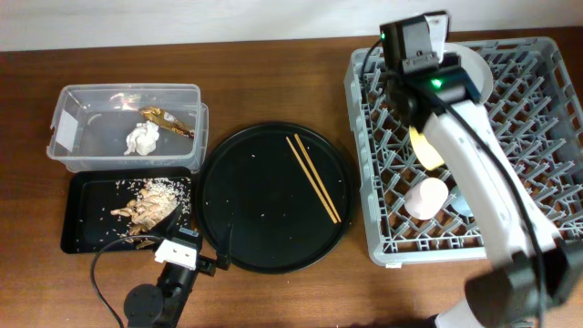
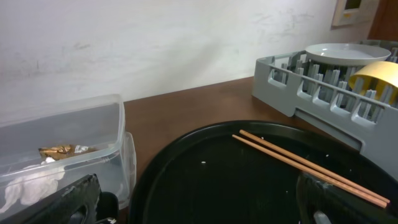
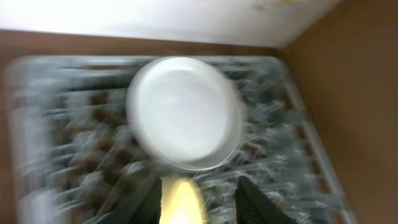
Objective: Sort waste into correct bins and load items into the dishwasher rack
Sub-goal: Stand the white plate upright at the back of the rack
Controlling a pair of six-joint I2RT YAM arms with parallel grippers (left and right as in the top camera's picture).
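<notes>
The dishwasher rack (image 1: 360, 137) stands at the right and holds the grey-white plate (image 1: 478, 73), the yellow bowl (image 1: 424, 146), the pink cup (image 1: 426, 198) and the light-blue cup (image 1: 463, 202). My right gripper (image 3: 199, 196) is open over the rack. The yellow bowl (image 3: 180, 202) lies below its fingers, nearer the left one, with the plate (image 3: 183, 112) just beyond. The chopsticks (image 1: 314, 178) lie on the round black tray (image 1: 264, 228). My left gripper (image 2: 199, 208) is open and empty, low at the tray's near edge. The chopsticks (image 2: 305, 162) lie ahead of it.
The clear tub (image 1: 64, 105) at the back left holds the white tissue (image 1: 143, 139) and the brown-gold wrapper (image 1: 167, 119). The shallow black tray (image 1: 82, 219) in front of it holds food scraps (image 1: 150, 205). The right wrist view is blurred.
</notes>
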